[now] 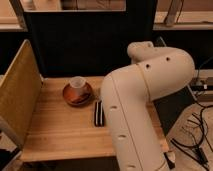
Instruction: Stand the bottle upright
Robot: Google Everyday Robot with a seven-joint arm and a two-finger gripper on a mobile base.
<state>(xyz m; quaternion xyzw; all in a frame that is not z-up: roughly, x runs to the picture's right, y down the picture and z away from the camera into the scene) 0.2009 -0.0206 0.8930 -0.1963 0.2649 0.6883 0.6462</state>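
A small pale, translucent cup (77, 82) rests in a brown ceramic bowl (70, 98) at the back middle of the wooden table (60, 132). Whether it stands straight or leans against the bowl I cannot tell. My bulky white arm (140, 95) fills the right half of the view, bending from the upper right down toward the front edge. My gripper is hidden behind the arm. Nothing shows in its grasp, and the cup lies well clear of the arm.
A dark oblong block (98, 112) with a pale stripe lies flat on the table just left of the arm. A tan panel (17, 92) walls the left side and a dark panel (85, 45) the back. Cables (195, 135) lie on the floor at right.
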